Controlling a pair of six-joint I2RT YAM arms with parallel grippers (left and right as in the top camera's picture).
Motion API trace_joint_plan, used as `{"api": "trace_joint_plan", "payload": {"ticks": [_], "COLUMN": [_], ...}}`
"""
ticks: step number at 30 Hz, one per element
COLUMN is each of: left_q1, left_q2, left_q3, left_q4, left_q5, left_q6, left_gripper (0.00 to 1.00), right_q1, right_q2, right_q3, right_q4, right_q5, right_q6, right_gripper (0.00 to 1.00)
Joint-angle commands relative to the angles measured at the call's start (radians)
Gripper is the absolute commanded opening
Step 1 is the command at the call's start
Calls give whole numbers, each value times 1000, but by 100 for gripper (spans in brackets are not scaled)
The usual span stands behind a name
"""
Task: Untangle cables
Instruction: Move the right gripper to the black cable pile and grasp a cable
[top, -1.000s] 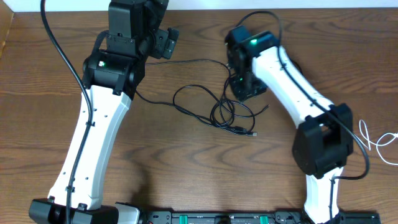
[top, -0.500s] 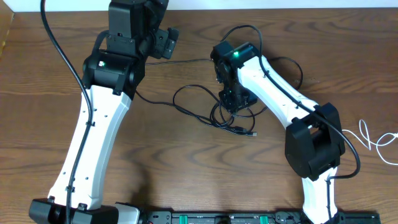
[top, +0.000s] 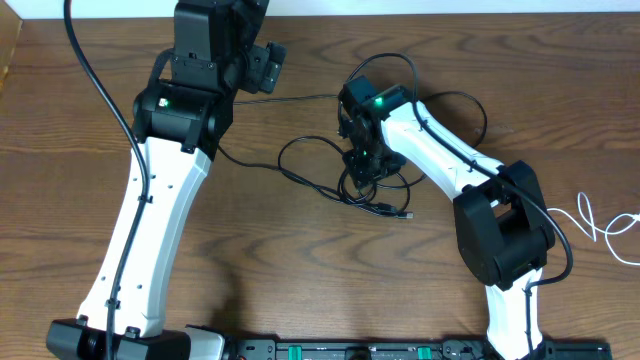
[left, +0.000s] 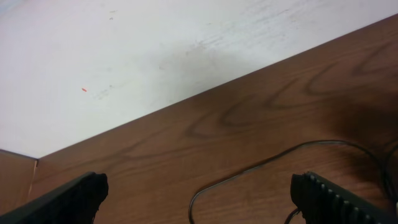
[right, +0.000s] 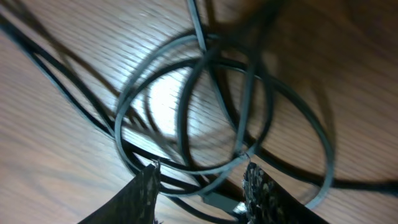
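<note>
Thin black cables (top: 349, 192) lie looped and tangled at the table's middle, with a plug end (top: 405, 214) to the lower right and one strand running up towards the left arm. My right gripper (top: 362, 168) is low over the coil. In the right wrist view its fingers (right: 200, 168) are open, with coil strands (right: 182, 121) between and under them. My left gripper (top: 264, 68) is near the table's far edge, open wide and empty (left: 199, 190), with a black strand (left: 246, 176) on the wood below it. A white cable (top: 600, 228) lies at the far right edge.
The wooden table's far edge meets a white wall (left: 124, 56) just beyond the left gripper. The right arm's own thicker black cable (top: 470, 105) arcs over the table behind the coil. A black rail (top: 350, 350) runs along the front edge.
My right gripper has moved down and a little left, from beside the coil to right over it. The left arm has not moved. The cables lie much as before.
</note>
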Motion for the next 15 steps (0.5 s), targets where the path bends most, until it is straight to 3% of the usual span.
{"api": "trace_joint_plan", "payload": {"ticks": [1,15], "left_q1": [5,5], "left_q2": [1,1], "left_q3": [-17,-17], "left_q4": [2,5], "left_q5": [-17,-16], "left_q6": [2,2], "left_gripper": [98,99], "right_q1": [-7,-13], "right_q2": [-3,-3], "right_q3": [-23,-76], "right_q4": [16,56], "right_q5": [-72,24], "right_q6": [-31,0], "right_gripper": [43,43]}}
